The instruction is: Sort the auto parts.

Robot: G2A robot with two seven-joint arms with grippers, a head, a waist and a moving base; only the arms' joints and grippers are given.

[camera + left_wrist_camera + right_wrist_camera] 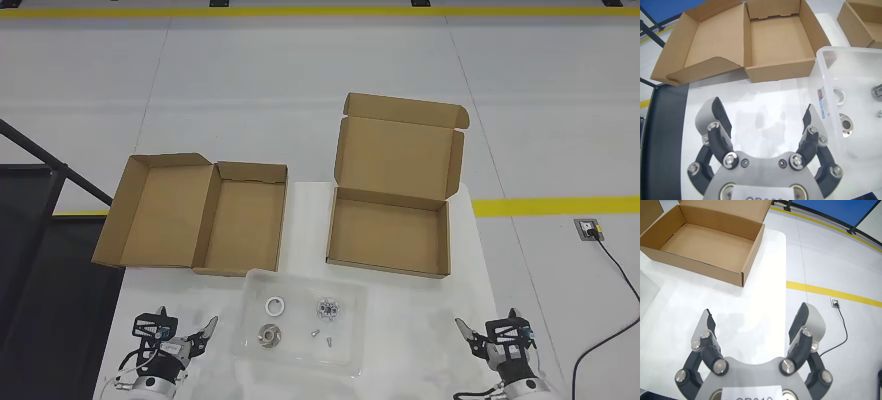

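Hovering over the table [410, 320], my left tool [762, 103] and right tool [755, 307] were released, jaws spread.
The auto parts [326, 308] lay in the clear bin [345, 345] between them, cardboard boxes [240, 220] behind.

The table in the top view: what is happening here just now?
Nothing is being handled yet. The left gripper and the right gripper are both open and hold nothing, one on each side of the clear tray. The auto parts all lie in that tray. The left box and the right box stand open behind it, no part in either.
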